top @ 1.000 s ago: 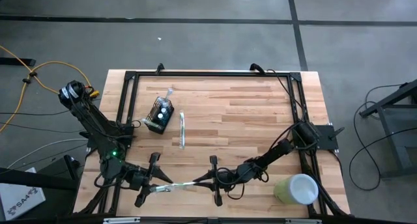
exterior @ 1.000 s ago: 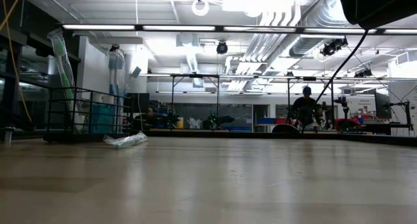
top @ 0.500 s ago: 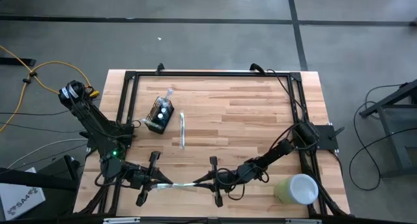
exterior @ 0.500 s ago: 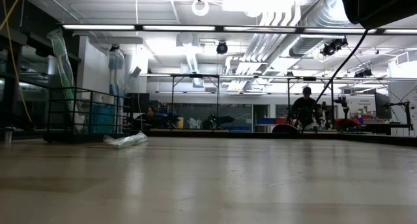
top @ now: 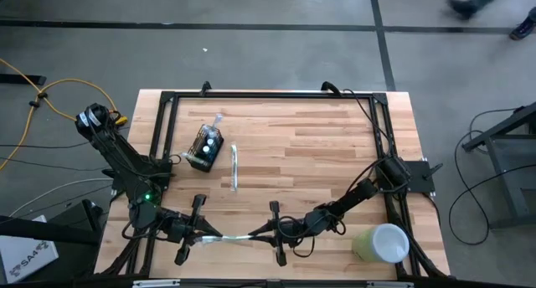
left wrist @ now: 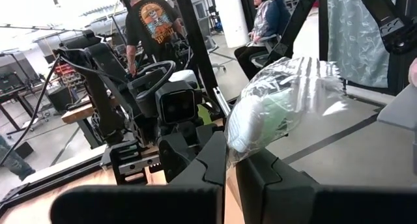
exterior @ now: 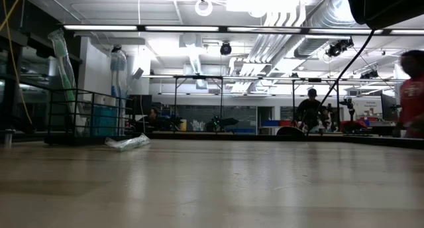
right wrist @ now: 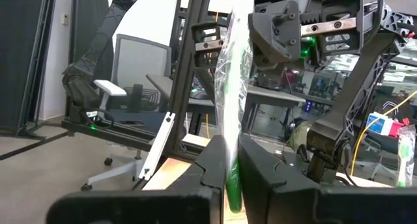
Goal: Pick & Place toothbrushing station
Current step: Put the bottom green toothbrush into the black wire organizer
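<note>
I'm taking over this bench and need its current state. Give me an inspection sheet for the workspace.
Surface: wooden table, black frame around it.
Job's things: mesh holder standing left of centre; wrapped toothbrush held between both grippers at the near edge.
Clutter: second wrapped toothbrush beside the holder; green cup upright at the near right.
Grippers: left gripper and right gripper both shut on the toothbrush.
Cables: yellow cable on the floor, left.
Surroundings: people in the room behind.
</note>
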